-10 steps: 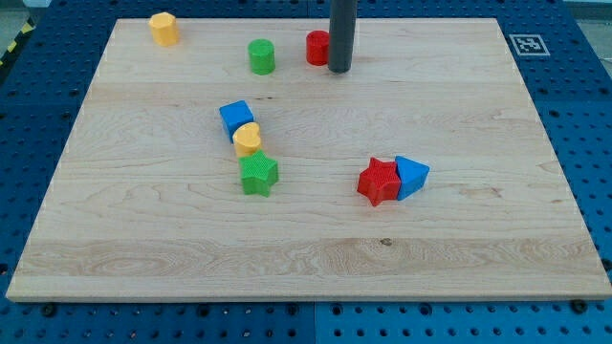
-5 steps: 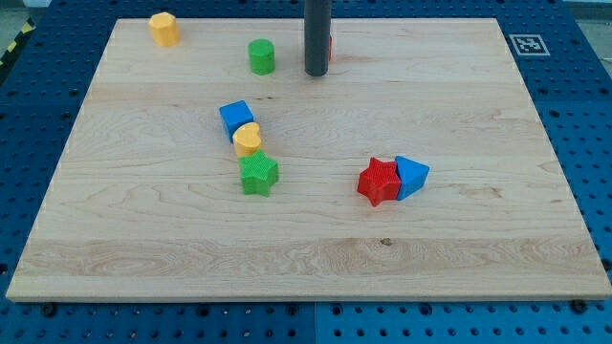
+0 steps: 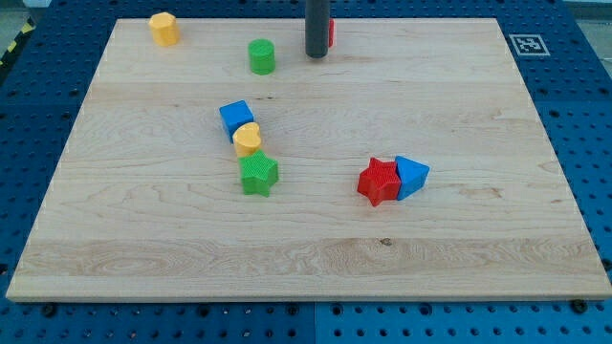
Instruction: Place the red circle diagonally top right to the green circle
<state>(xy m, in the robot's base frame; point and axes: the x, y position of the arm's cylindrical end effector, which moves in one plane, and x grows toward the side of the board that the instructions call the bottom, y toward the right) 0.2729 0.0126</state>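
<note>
The green circle (image 3: pixel 261 56) stands near the view's top, left of centre. The red circle (image 3: pixel 331 32) is almost wholly hidden behind my rod; only a thin red sliver shows at the rod's right edge, up and to the right of the green circle. My tip (image 3: pixel 316 54) rests on the board just below and in front of the red circle, about one block width to the right of the green circle.
A yellow block (image 3: pixel 163 29) sits at the top left. A blue cube (image 3: pixel 236 118), a yellow block (image 3: pixel 248 139) and a green star (image 3: pixel 258 174) form a touching line left of centre. A red star (image 3: pixel 379 182) touches a blue block (image 3: pixel 412 176) right of centre.
My rod has moved left and then toward the view's top. The red circle has gone from beside the rod's left to behind it, nearer the board's top edge.
</note>
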